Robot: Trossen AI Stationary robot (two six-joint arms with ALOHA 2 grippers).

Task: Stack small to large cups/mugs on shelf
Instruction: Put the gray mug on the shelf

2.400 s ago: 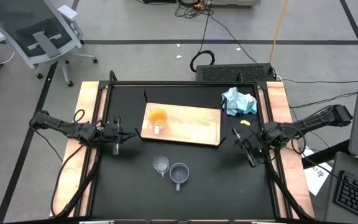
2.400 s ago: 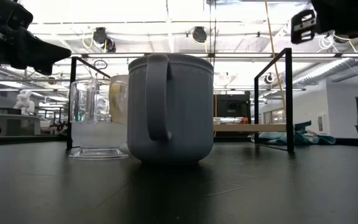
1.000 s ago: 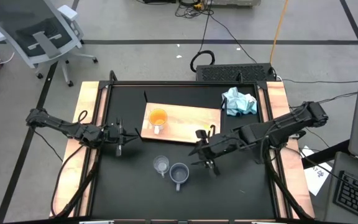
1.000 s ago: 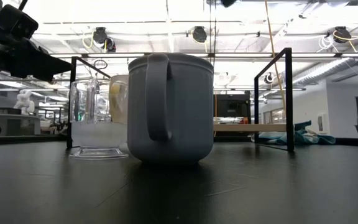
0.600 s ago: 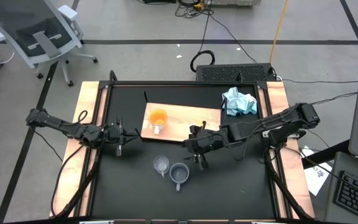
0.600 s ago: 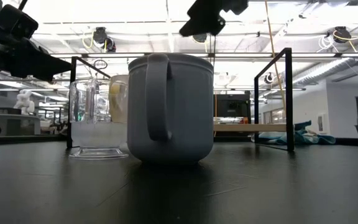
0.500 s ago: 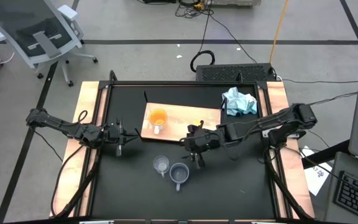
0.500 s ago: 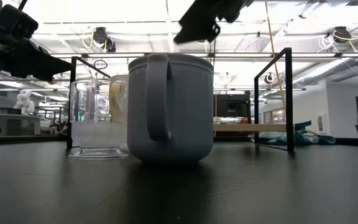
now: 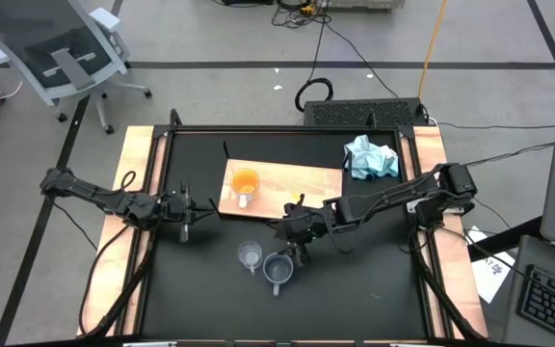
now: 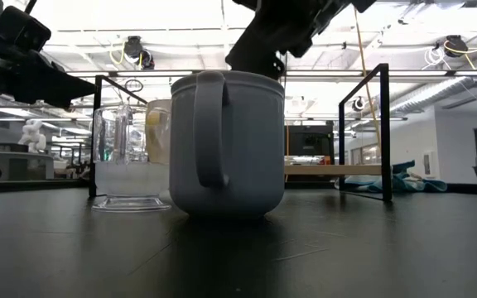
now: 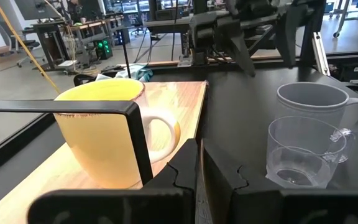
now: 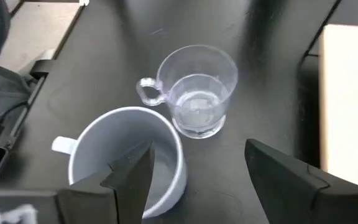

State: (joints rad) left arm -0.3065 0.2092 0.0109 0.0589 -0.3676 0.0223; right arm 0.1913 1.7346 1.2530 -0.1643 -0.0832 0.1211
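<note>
The orange mug with its white handle stands on the left part of the light-wood shelf. Nearer, on the black table, the clear glass cup and the blue-grey mug stand side by side. My right gripper hangs open just above the blue-grey mug. One finger is over the mug's mouth, the other beside it over bare table. In the low view the fingers end a little above the rim. My left gripper waits shut at the table's left.
A crumpled light-blue cloth lies at the far right corner. A black metal frame borders the table. The glass cup stands close beside the blue-grey mug. Bare black table lies to the near right.
My right gripper has reached from beside the shelf's right end toward the table's left and near edge. It has come down until it hangs just over the blue-grey mug. The cups have stayed where they were.
</note>
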